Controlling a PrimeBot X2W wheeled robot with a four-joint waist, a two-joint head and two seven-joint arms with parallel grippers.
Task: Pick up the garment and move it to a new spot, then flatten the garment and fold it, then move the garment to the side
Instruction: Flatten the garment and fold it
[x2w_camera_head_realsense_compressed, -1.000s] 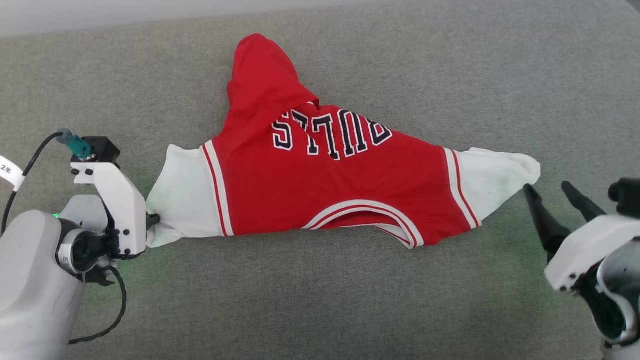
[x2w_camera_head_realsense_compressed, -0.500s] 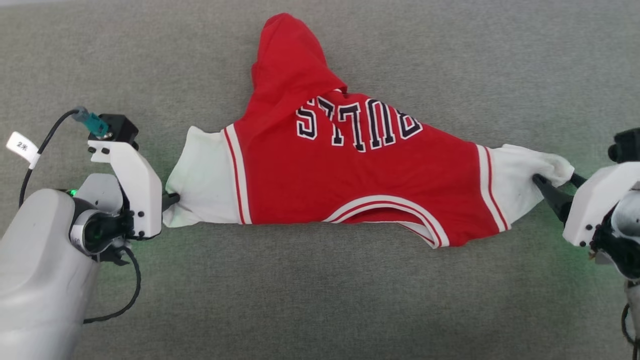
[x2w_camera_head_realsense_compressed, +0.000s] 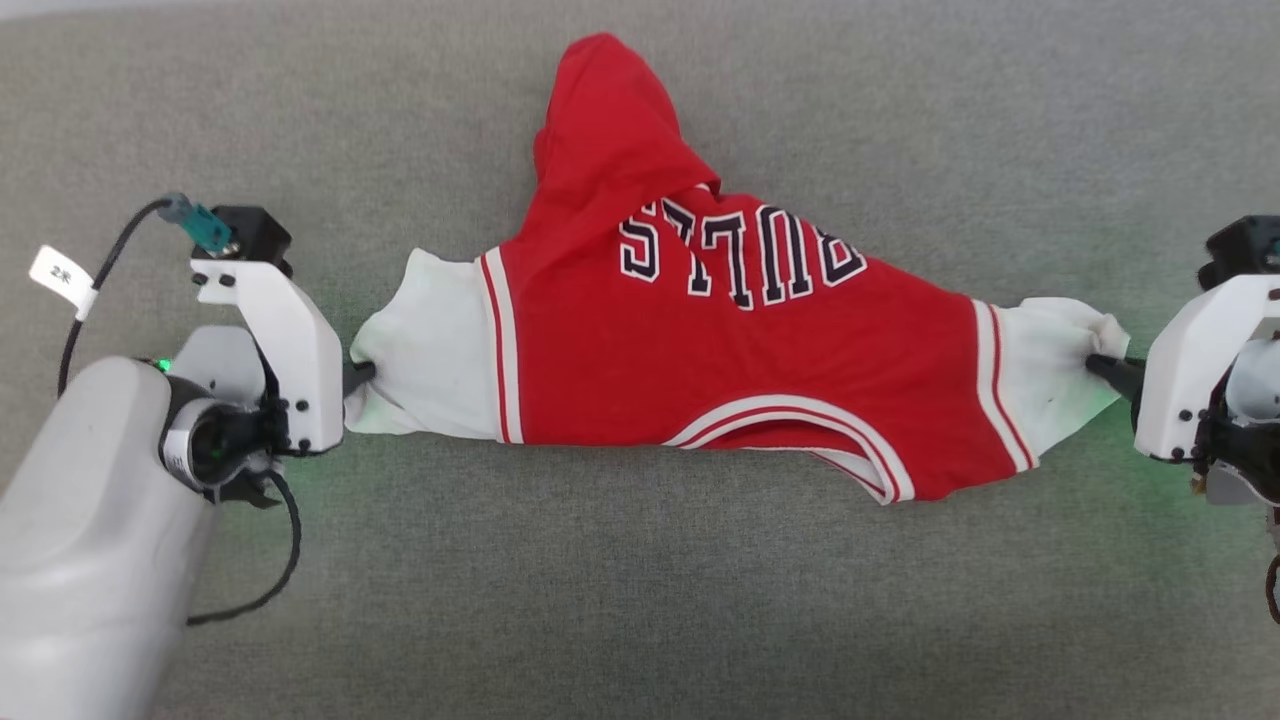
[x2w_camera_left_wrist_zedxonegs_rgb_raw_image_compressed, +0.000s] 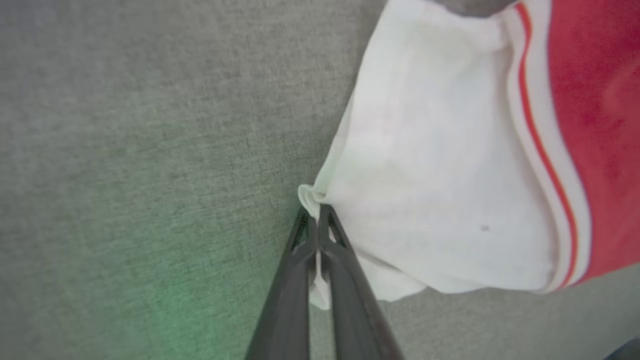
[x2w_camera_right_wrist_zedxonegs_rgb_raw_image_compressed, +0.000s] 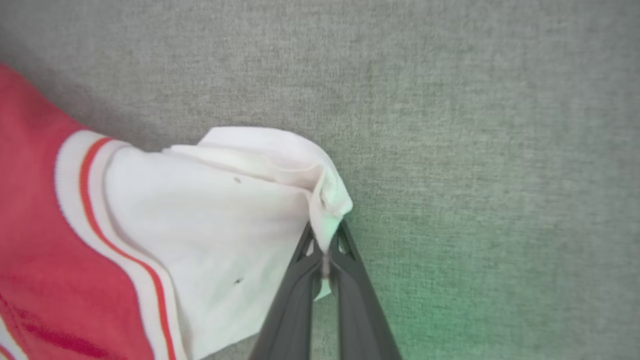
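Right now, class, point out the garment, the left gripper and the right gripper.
garment (x2w_camera_head_realsense_compressed: 760, 370): head view, red chest panel.
left gripper (x2w_camera_left_wrist_zedxonegs_rgb_raw_image_compressed: 314, 216): left wrist view, between fingertips pinching white sleeve.
right gripper (x2w_camera_right_wrist_zedxonegs_rgb_raw_image_compressed: 325, 234): right wrist view, between fingertips pinching white sleeve.

The garment (x2w_camera_head_realsense_compressed: 760, 390) has a red body and white sleeves. Where each sleeve meets the red runs a white band with a thin red stripe. Its collar is white with a red stripe, and black letters outlined in white cross the red. A few tiny dark specks dot the sleeves. The surface (x2w_camera_head_realsense_compressed: 640, 600) under the garment is flecked grey, tinged green by both sleeve ends. At those ends the left claw (x2w_camera_head_realsense_compressed: 362, 372) and right claw (x2w_camera_head_realsense_compressed: 1100, 365) show dark grey fingers (x2w_camera_left_wrist_zedxonegs_rgb_raw_image_compressed: 292, 300) on white mounts (x2w_camera_head_realsense_compressed: 300, 340). Left of the garment a black cable (x2w_camera_head_realsense_compressed: 298, 545) carries a teal plug (x2w_camera_head_realsense_compressed: 200, 222) and a white tag (x2w_camera_head_realsense_compressed: 62, 280).
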